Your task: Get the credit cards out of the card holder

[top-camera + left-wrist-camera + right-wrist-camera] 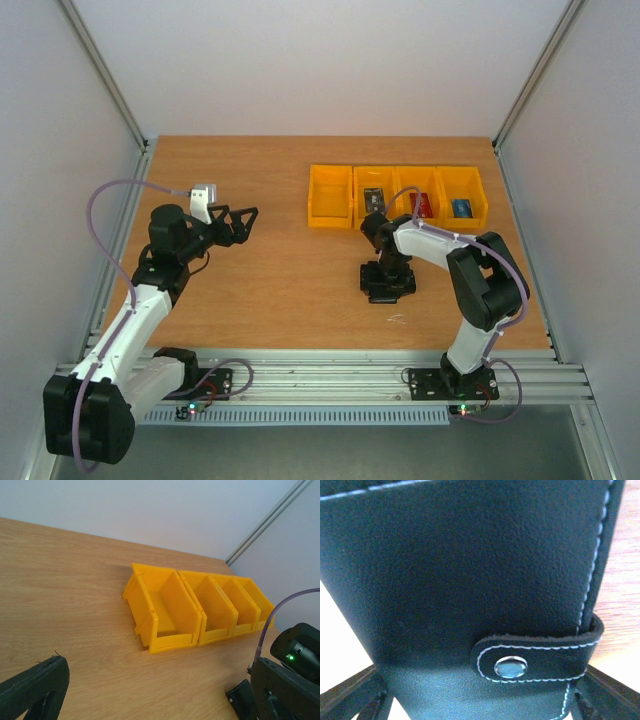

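Where: card holder [470, 570] fills the right wrist view. In the top view it's a dark block right of centre, under the right gripper [482, 680], on the surface [280, 290].
Key relation: holder sits directly betw. that gripper's fingers [355, 697], one at each lower corner of the wrist frame. Its long axis runs up-frame, so the gripper spans the short width.
Nearer arm: right, by far. The left gripper [250, 224] is well apart, left of centre in the top view.
Right gripper state: spread wide astride the holder; we can't tell if the pads press on it.
Left gripper state: wide open, nothing in it, facing the bins [165, 605].
Closure: tab [540, 652] wraps round the holder's right edge, snap [511, 667] done up. We judge it needs popping before any card comes out.
Material: black pebbled leather-look, white stitching [592, 580], soft rounded edges; snap is shiny metal. Prob. flexes under a squeeze.
Cards: none visible in the holder. Top view shows a red card [422, 205] and a blue card [461, 207] lying in the 3rd and 4th bins from left. There's a dark item [373, 200] in the 2nd, too small to ID.
Bin build: four, yellow hard plastic, open-topped, in a row at upper right of the top view.
Surface finish: wood-grain, smooth, matte.
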`<action>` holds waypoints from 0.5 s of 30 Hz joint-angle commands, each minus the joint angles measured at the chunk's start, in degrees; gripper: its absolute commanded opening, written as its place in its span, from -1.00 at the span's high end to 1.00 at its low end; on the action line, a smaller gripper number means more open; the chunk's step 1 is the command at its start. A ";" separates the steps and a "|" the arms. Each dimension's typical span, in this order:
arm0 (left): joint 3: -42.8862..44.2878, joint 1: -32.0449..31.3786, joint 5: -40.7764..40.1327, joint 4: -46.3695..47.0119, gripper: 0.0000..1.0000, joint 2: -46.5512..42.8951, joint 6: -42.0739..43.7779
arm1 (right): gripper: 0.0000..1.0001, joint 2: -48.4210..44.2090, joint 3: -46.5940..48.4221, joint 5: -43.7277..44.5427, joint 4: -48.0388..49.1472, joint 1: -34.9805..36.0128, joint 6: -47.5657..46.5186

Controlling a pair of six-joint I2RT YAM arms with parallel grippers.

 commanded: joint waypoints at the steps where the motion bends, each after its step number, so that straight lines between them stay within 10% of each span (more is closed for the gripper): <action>1: 0.42 -0.20 -0.71 1.10 -0.99 -0.37 1.13 | -0.72 0.97 -3.49 0.41 5.01 0.05 0.44; 15: 1.55 -0.38 3.56 3.53 -0.99 0.25 3.17 | -0.38 -5.95 3.01 2.57 0.78 1.31 -2.86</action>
